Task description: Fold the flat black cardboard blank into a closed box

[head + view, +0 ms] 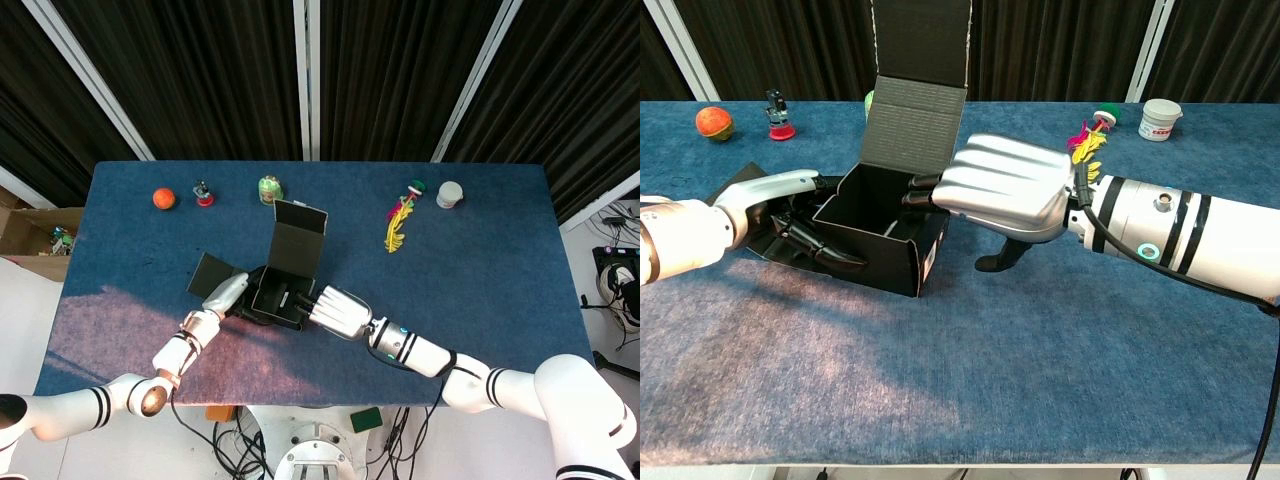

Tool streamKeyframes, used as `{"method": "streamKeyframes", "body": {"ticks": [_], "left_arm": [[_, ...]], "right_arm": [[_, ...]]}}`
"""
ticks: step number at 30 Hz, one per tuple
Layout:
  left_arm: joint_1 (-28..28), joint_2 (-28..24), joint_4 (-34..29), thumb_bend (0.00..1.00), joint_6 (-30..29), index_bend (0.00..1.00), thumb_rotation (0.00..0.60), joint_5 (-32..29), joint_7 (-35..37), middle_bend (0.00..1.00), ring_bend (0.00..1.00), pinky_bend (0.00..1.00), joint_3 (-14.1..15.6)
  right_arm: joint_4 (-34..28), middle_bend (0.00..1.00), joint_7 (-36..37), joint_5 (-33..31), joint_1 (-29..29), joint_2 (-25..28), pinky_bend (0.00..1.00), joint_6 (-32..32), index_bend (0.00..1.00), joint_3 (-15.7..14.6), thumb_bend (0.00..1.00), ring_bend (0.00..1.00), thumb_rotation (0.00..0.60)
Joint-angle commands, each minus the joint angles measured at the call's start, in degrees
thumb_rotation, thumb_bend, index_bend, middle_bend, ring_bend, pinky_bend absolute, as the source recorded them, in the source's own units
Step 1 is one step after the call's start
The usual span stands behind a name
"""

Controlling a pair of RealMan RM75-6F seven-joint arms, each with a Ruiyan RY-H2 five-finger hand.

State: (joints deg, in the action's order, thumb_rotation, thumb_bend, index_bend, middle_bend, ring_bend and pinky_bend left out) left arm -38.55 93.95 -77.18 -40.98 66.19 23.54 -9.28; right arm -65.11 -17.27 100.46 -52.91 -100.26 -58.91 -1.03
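The black cardboard box (878, 258) stands half formed at the table's middle, with its lid (915, 125) upright at the back and one flap (213, 271) lying flat to the left. My left hand (768, 205) lies against the box's left wall, its dark fingers (818, 250) stretched along the base. My right hand (1005, 190) reaches in from the right, fingertips (920, 190) over the right wall's top edge. Its thumb (998, 262) hangs outside, clear of the box. In the head view the box (283, 292) sits between left hand (225, 293) and right hand (335, 310).
Along the far edge of the blue table (480, 260) stand an orange ball (163, 198), a small figurine (203, 192), a green toy (269, 189), a yellow feathered toy (398, 222) and a white cup (449, 194).
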Motion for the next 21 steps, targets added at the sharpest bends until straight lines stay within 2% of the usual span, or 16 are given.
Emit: {"method": "streamKeyframes", "body": {"ticks": [1, 9, 17, 21], "left_arm": [[0.08, -0.03, -0.04, 0.03, 0.14, 0.46, 0.600, -0.07, 0.05, 0.43, 0.53, 0.78, -0.06], [0.50, -0.36, -0.91, 0.02, 1.11, 0.46, 0.600, -0.47, 1.98, 0.43, 0.54, 0.78, -0.82], [0.83, -0.94, -1.56, 0.03, 1.46, 0.46, 0.600, 0.18, 2.77, 0.43, 0.54, 0.79, -0.92], [1.04, -1.20, -1.97, 0.03, 1.43, 0.46, 0.600, 0.52, 2.85, 0.43, 0.54, 0.79, -0.78]], "right_arm": [[0.12, 0.43, -0.48, 0.35, -0.44, 0.14, 1.00, 0.72, 0.54, -0.19, 0.21, 0.69, 0.600], [1.81, 0.62, -0.24, 0.72, -1.55, -0.81, 1.00, 2.31, 0.78, -0.15, 0.32, 0.72, 0.600], [4.22, 0.76, 1.43, 0.99, -2.73, -1.97, 1.00, 2.66, 0.98, 0.34, 0.36, 0.74, 0.600], [4.88, 0.87, 2.18, 0.71, -3.26, -2.12, 1.00, 2.75, 1.00, 0.92, 0.35, 0.76, 0.600]]}}
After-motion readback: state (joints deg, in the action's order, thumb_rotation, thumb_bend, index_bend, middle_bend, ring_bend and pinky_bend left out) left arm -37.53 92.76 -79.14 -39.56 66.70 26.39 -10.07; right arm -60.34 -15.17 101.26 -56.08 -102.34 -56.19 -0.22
